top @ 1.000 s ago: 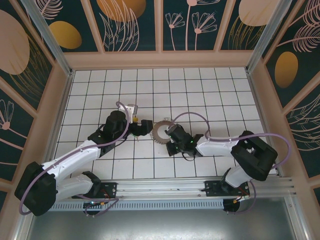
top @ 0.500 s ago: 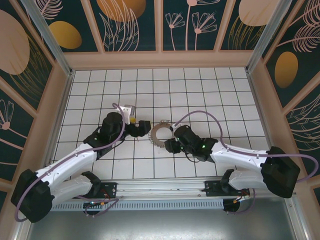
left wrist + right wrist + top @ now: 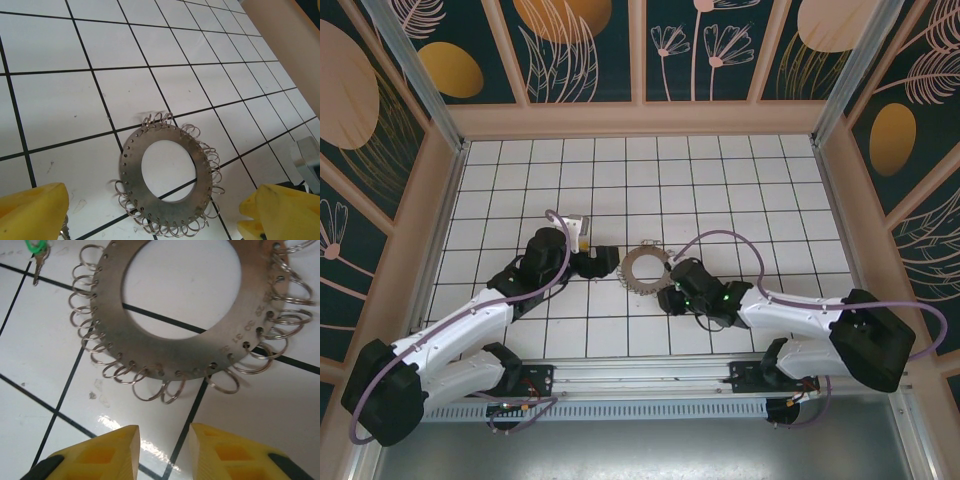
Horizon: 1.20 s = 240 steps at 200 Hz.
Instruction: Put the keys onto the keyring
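1. Keyring [image 3: 629,270] lies flat on the tiled floor [image 3: 740,180], between the two grippers. It is a grey metal plate with a wide hole, and small wire rings hang all round its pierced rim.
2. Key [image 3: 37,262] is tiny with a green head. It lies just beside the plate's ringed edge and, as far as I can tell, is not threaded on.
3. Left gripper [image 3: 605,262] sits just beside the plate, jaws wide apart and empty. Right gripper [image 3: 163,432] is near the plate's edge, jaws a little apart with nothing between them.
4. Handling, my guess: the key is light and thin and apt to skid on glossy tile, so pinch it across the green head. The plate is rigid and likely to slide if nudged, so hold it by the outer rim. The wire rings look springy and will need prying open.
5. The right wrist view gives the key, the stamped numbers on the plate and how the rings overlap. The left wrist view gives the whole plate framed by yellow fingers [image 3: 35,210]. The top view gives both arms' lines of approach, but the key is too small there to be sure of.
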### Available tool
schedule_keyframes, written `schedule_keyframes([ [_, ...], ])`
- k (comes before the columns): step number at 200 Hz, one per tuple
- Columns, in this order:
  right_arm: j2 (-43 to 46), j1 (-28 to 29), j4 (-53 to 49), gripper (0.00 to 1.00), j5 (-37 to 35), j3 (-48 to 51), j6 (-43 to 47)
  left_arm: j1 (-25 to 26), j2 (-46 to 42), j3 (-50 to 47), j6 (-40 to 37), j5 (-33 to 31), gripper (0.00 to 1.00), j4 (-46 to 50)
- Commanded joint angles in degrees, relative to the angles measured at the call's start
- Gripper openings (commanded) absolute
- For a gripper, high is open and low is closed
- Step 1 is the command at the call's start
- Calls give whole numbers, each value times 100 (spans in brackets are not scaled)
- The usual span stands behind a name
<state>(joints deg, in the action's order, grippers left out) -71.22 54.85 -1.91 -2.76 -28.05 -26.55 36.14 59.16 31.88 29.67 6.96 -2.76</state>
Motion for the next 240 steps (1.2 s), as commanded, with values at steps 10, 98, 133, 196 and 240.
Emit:
schedule_keyframes([
  [10,-74,-185,581,25,366,125,-90,33,59,-35,41,-44,96,-119],
  [98,-565,-291,805,19,464,92,-88,33,149,13,-14,-41,96,-171],
  [133,-723,-326,857,19,459,81,-63,33,188,42,-38,-27,96,-181],
  [196,-836,-417,1073,24,553,72,-57,40,148,73,-32,-9,96,-156],
  [240,-767,-477,1209,33,689,80,-88,34,130,98,-35,1,96,-137],
])
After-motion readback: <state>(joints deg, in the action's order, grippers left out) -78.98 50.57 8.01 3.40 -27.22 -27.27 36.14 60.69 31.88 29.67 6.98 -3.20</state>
